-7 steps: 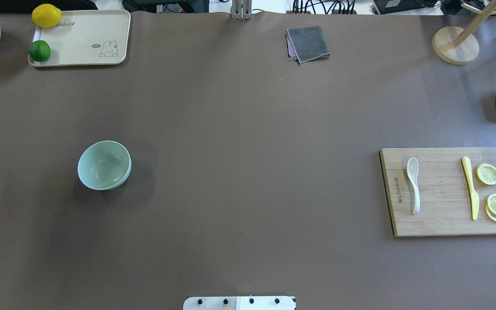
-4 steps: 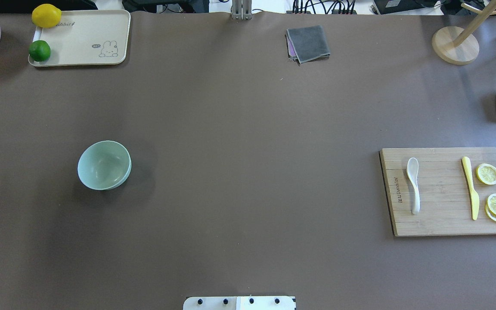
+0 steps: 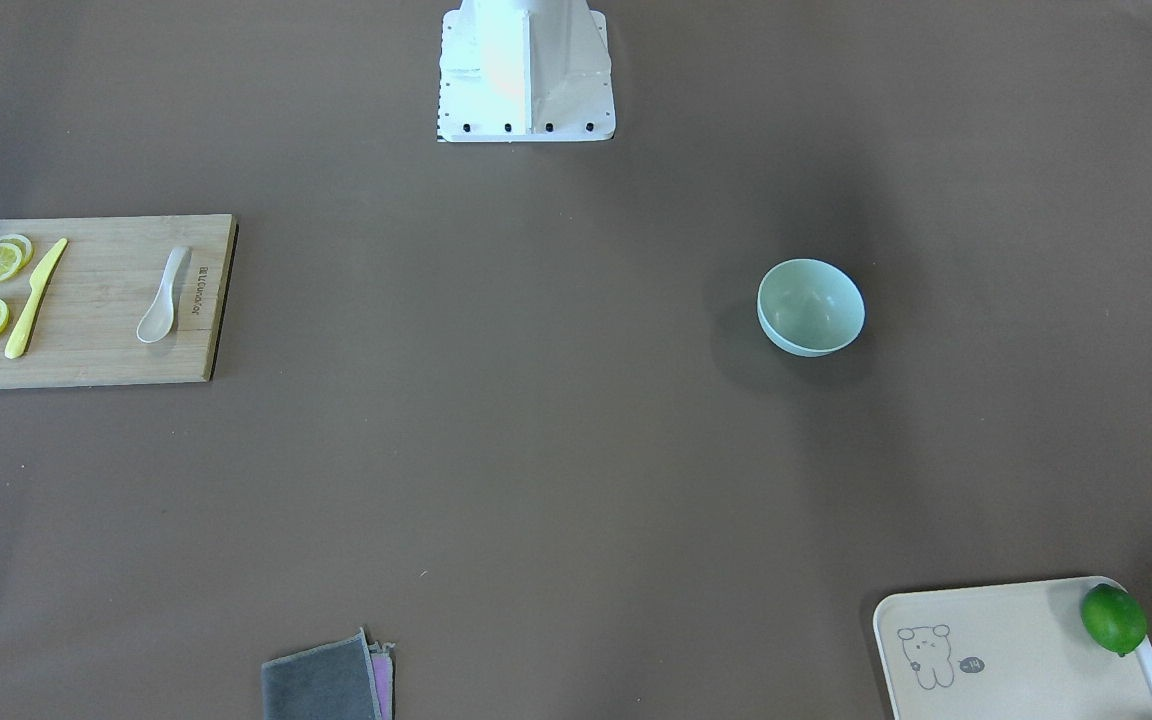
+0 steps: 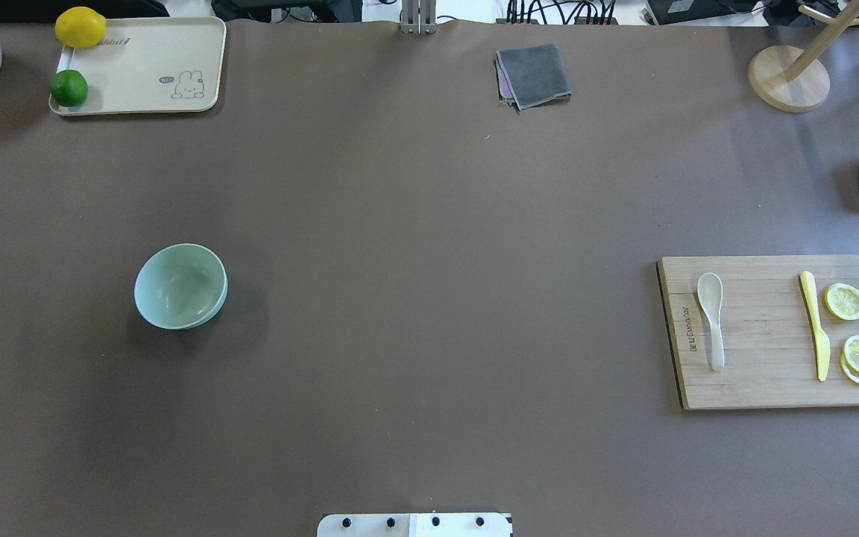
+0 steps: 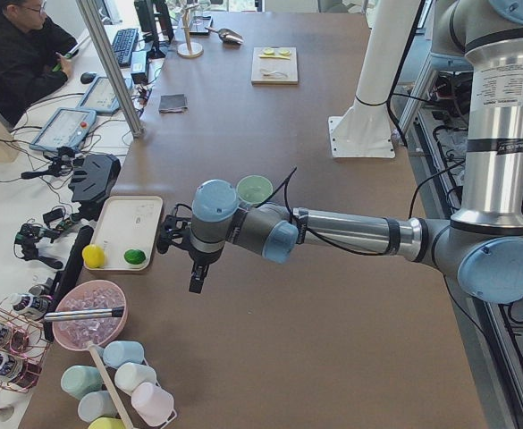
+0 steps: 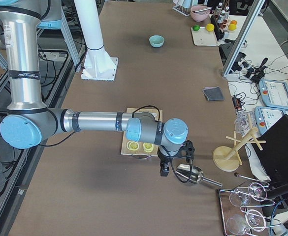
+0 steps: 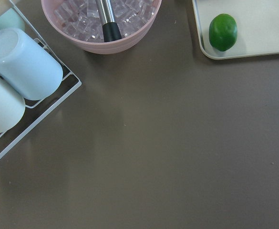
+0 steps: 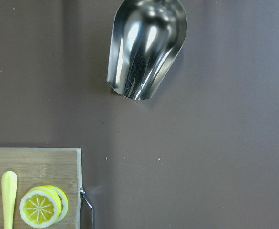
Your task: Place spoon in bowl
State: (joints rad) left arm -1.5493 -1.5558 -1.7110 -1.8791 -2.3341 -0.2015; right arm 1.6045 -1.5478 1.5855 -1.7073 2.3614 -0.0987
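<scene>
Spoon (image 4: 713,324) sits on the cutting board (image 4: 765,335), bowl (image 4: 180,287) well apart. My left gripper (image 5: 197,281) and right gripper (image 6: 163,170): both wide open.

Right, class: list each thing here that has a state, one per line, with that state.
Off-white soup spoon: lying flat on wooden cutting board.
Pale mint-green round bowl: upright, empty.
Grey cloth: folded.
Shiny steel scoop: lying on the table.
Pink bowl: filled with ice cubes.

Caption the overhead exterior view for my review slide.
Spoon rests on the cutting board at right; the empty bowl sits far to the left.
</scene>
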